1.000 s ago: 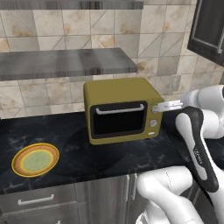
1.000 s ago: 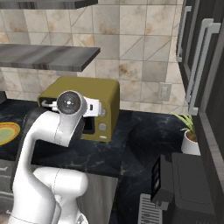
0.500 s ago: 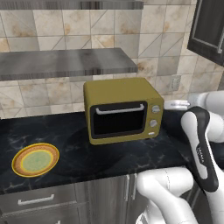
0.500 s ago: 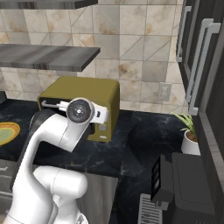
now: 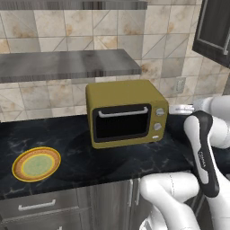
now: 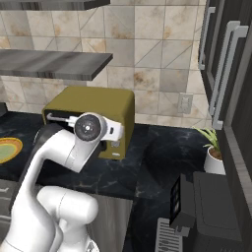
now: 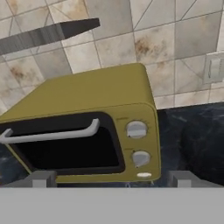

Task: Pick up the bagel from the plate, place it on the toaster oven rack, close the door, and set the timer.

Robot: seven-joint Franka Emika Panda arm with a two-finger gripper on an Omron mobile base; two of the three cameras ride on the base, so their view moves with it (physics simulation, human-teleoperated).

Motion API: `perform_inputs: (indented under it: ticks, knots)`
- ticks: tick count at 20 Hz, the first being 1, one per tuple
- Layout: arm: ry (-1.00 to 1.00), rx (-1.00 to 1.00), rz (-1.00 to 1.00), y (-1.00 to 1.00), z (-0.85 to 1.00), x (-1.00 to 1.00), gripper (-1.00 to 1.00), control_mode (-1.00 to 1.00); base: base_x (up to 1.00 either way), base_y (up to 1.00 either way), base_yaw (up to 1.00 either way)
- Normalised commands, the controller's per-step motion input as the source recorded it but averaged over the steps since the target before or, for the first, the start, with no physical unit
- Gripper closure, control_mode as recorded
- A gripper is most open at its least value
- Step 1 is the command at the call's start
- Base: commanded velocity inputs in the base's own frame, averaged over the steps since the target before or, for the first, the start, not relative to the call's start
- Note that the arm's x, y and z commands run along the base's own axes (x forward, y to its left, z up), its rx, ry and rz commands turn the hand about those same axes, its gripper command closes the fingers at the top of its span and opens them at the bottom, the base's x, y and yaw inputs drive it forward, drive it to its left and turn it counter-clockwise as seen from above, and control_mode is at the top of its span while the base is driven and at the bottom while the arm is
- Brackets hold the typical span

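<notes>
- Your plate (image 5: 36, 164) lies flat on the dark marble counter (image 5: 103, 157), well to the left of the oven in the left base view; its pale green centre shows no bagel on it that you can make out. In the right base view, only an edge of it peeks in at the far left (image 6: 7, 149).
- The door (image 5: 122, 123) of the olive-yellow toaster oven (image 5: 126, 112) stands shut and upright, its silver bar handle (image 5: 123, 112) running across the top of the dark glass.
- You cannot see the rack or anything inside; the glass reads black in every view.
- Two round silver knobs sit one above the other on the panel right of the door, the upper knob (image 7: 136, 129) and the lower knob (image 7: 141, 158), with a small pale oval below them.
- The gripper (image 7: 111, 178) hangs in front of the oven, facing its front at a slight tilt; its two grey finger tips (image 7: 41, 178) rise far apart at the bottom of the hand view, so the jaws are spread wide with nothing between them.
- A grey shelf (image 5: 67, 65) hangs on the tiled wall above the oven.
- A potted plant (image 6: 212, 147) stands on the counter far to the right.
</notes>
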Motion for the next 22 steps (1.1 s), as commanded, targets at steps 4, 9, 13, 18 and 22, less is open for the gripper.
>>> perform_inputs:
  ticks: [4, 9, 13, 18, 22]
  knots:
    - [-0.01, -0.05, 0.10, -0.06, 0.00, 0.21, -1.00, -1.00, 0.00, 0.00, 0.00]
    - [0.00, -0.13, 0.15, 0.00, 0.00, 0.21, -1.00, -1.00, 0.00, 0.00, 0.00]
    - [0.00, -0.16, 0.15, 0.00, 0.00, 0.10, -1.00, -1.00, 0.00, 0.00, 0.00]
    - [-0.15, -0.17, 0.06, -0.04, -0.14, -0.01, -1.00, -1.00, 0.00, 0.00, 0.00]
    - [-0.26, -0.21, 0.01, -0.01, -0.32, -0.03, -1.00, -1.00, 0.00, 0.00, 0.00]
